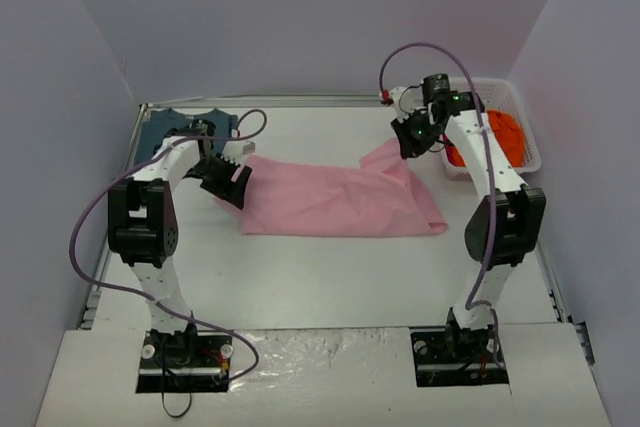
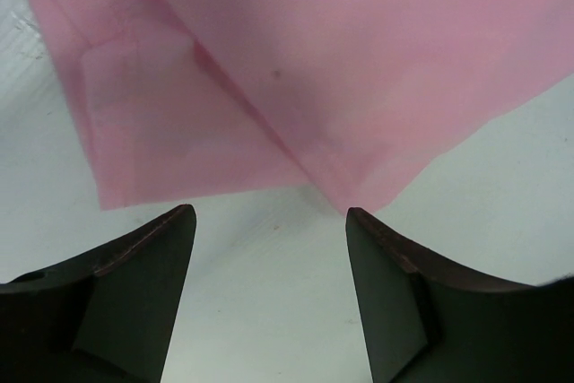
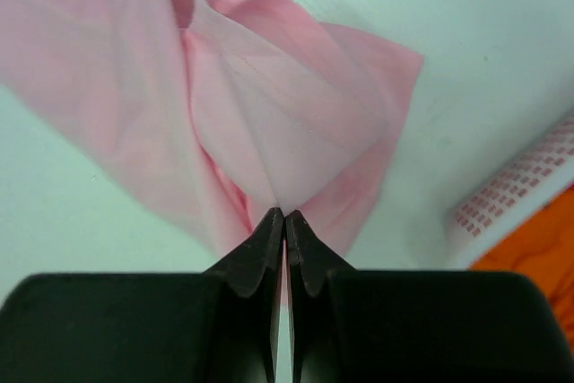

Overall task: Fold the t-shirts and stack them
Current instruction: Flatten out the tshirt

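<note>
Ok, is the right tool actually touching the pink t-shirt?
Touching. The right wrist view shows the right tool shut on a gathered fold of the pink t-shirt, with the cloth pinched between its closed jaws.

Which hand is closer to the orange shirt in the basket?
Right. The right hand, pinching the pink shirt, is beside the basket holding the orange shirt; the open left hand is across the table.

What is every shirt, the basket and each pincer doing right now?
Light pink cotton t-shirt: spread out, its far right corner pinched up.
Dark teal-blue cotton t-shirt: lying flat at the far left, untouched.
Orange cotton t-shirt: crumpled inside the basket.
White plastic mesh basket: upright at the far right, holding the orange shirt.
Left pincer: open, empty, at the pink shirt's edge.
Right pincer: shut on a fold of the pink shirt.
</note>
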